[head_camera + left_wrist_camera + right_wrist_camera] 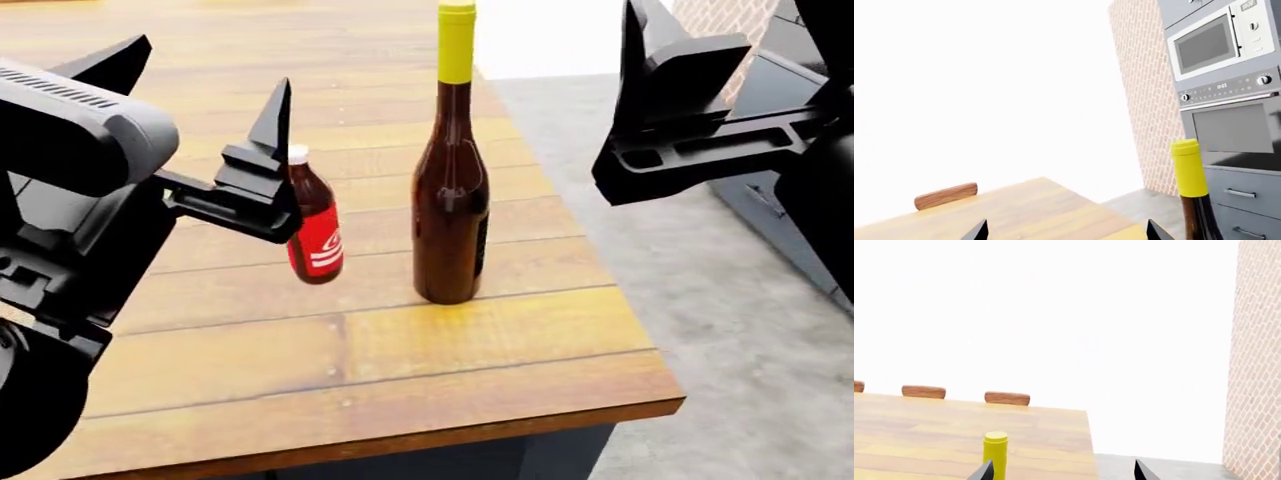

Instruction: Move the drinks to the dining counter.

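Observation:
The tall dark-brown wine bottle [447,190] with a yellow neck stands on the wooden plank top of the dining counter [400,340], near its right end. The red-labelled cola bottle [316,235] stands just left of it, partly hidden behind a finger of my left gripper [200,95]. That gripper is open and empty above the counter; its wrist view shows the wine bottle [1192,190] beside one fingertip. My right gripper [721,45] is open and empty, raised to the right of the wine bottle, whose yellow neck [995,452] shows by one fingertip. The green bottle is out of view.
The counter's right edge drops to a grey floor [721,330]. A wall oven and microwave [1227,85] stand in dark cabinets beside a brick wall [1141,100]. Wooden chair backs [1007,398] show behind the counter's far edge.

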Available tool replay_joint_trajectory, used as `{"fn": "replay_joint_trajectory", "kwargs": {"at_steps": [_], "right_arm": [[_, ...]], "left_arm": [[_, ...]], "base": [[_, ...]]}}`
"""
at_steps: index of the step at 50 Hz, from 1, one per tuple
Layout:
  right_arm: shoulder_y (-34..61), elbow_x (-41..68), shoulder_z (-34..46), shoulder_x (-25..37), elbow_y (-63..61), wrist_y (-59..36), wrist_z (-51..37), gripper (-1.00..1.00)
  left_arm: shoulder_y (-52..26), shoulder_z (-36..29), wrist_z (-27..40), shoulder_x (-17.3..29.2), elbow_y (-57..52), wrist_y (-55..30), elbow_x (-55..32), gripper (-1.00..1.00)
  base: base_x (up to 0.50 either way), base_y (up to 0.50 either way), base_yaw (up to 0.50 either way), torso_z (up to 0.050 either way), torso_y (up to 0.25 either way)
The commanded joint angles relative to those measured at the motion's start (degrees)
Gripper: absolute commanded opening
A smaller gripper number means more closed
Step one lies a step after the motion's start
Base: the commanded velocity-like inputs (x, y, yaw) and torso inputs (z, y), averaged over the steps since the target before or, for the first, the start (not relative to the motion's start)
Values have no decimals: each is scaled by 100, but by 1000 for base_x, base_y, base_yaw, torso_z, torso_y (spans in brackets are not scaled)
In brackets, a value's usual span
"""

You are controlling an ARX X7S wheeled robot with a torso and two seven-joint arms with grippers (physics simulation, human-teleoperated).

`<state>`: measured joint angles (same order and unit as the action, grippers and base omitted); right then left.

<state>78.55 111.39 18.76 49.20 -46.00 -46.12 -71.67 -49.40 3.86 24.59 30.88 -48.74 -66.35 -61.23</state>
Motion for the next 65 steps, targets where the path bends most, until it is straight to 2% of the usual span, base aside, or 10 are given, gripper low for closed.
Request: {"fn": "replay_joint_trajectory", "kwargs": {"at_steps": [1, 12, 43, 65], "right_arm": [[-105, -180, -26, 8, 26, 2, 93, 100], [-298, -255, -39, -5, -24, 52, 196, 100], [-461, -309, -119, 62, 49, 183, 308, 100], [-130, -316, 308, 112, 106, -277, 119, 100]], "left_arm": [[-123, 68, 148, 28, -178, -132, -276, 100], [128, 42, 47, 57, -77, 39, -129, 100], [36, -186, 109, 79, -23, 87, -155, 100], [199, -264, 65, 153, -32, 257, -43, 100]], "base": [[461, -320, 0, 0, 0], [456, -354, 0, 0, 0], [472, -237, 0, 0, 0], [482, -164, 0, 0, 0]]}}
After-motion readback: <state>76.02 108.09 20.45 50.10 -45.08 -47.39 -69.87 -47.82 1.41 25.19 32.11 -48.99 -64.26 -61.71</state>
